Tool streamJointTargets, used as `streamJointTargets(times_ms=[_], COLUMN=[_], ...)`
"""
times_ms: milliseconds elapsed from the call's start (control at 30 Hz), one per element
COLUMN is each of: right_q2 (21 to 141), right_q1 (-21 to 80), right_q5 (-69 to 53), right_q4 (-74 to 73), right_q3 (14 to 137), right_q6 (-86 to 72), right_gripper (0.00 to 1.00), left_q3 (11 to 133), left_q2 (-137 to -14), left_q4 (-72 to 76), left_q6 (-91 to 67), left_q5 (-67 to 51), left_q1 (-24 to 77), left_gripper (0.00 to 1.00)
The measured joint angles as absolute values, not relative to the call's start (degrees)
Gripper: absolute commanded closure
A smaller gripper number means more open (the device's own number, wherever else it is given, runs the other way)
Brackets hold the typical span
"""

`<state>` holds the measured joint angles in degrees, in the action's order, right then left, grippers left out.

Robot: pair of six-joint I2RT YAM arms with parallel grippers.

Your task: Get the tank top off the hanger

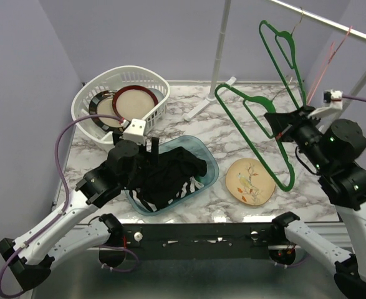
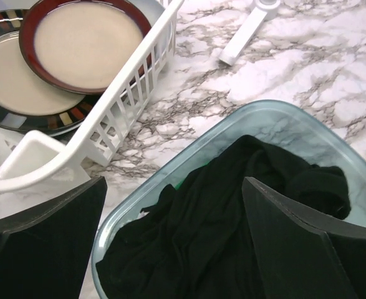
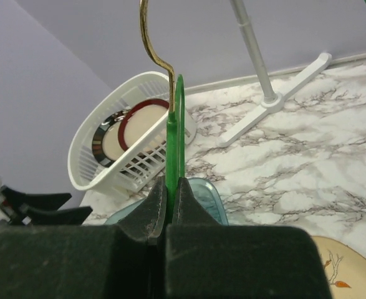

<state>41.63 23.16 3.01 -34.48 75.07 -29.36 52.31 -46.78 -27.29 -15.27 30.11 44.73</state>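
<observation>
Top external view: black tank top (image 1: 170,171) off the hanger (image 3: 172,149), heaped in the clear bin (image 1: 214,164) toward 7 o'clock on the table (image 1: 307,199). Soft, light and limp by the look; best pinched at a bunched fold. Left pincer (image 2: 173,193) spread wide, empty, poised well above the cloth. Right pincer (image 3: 170,193) clamped on the bare hanger, raised at 3 o'clock.

left arm (image 1: 64,215): white tubular links, bulky matte black joint housings. thick purple cable (image 1: 59,149) loops off it in a wide arc. small white box (image 1: 136,129) with dark dots sits at the wrist. left gripper (image 2: 173,187): two flat black wedge-shaped fingers (image 2: 45,237), plain faces, sharp edges. right arm (image 1: 357,230): same white-and-black build, tiny green lights (image 1: 328,140) on the housings, thinner purple lead (image 1: 363,99). right gripper (image 3: 172,187): black, tapered tips, grainy blocky body.
</observation>
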Motion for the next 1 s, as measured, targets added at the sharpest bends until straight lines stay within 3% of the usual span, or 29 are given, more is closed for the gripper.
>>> streamJointTargets(times_ms=[333, 733, 1000], right_q2=[66.08, 93.67, 95.77], right_q1=[23.18, 23.27, 23.27], right_q5=[5.19, 12.36, 14.04], right_q4=[-22.68, -23.11, -30.46], right_q3=[84.82, 120.05, 126.34], right_q6=[-23.18, -10.74, -8.93], right_gripper=[0.99, 0.99, 0.99], left_q3=[47.07, 47.07, 47.07], left_q2=[-40.66, -39.29, -37.47], left_q4=[-23.51, -22.59, -22.39], left_q6=[-12.23, -11.81, -11.77], left_q5=[28.21, 27.44, 27.46], left_q1=[44.21, 43.86, 43.83], left_gripper=[0.01, 0.01, 0.01])
